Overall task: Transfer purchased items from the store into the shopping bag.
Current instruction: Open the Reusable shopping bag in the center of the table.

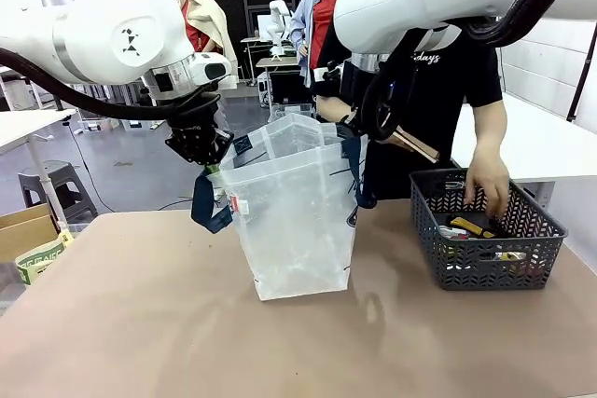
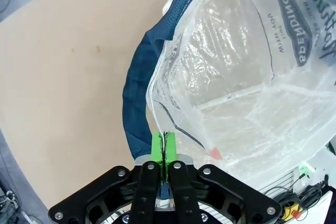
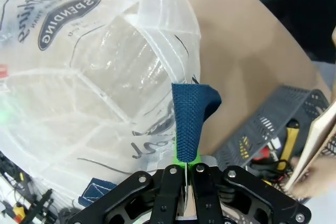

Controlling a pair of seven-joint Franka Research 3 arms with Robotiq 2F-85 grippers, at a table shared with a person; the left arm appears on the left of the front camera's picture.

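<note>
While jaws pinch it, the bag (image 1: 298, 221) reads — "SPENDING".

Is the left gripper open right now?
No, the left gripper has its green pads pinched together on the rim of the bag, next to the blue handle.

Bag, basket, surface colours
Translucent white shopping bag (image 1: 297, 221), navy woven strap (image 2: 137, 93), navy oval logo (image 2: 294, 24); dark grey mesh basket (image 1: 485, 266) lower right; tan surface (image 1: 140, 323); black left end effector (image 2: 164, 145), green pads (image 2: 156, 148).
</note>
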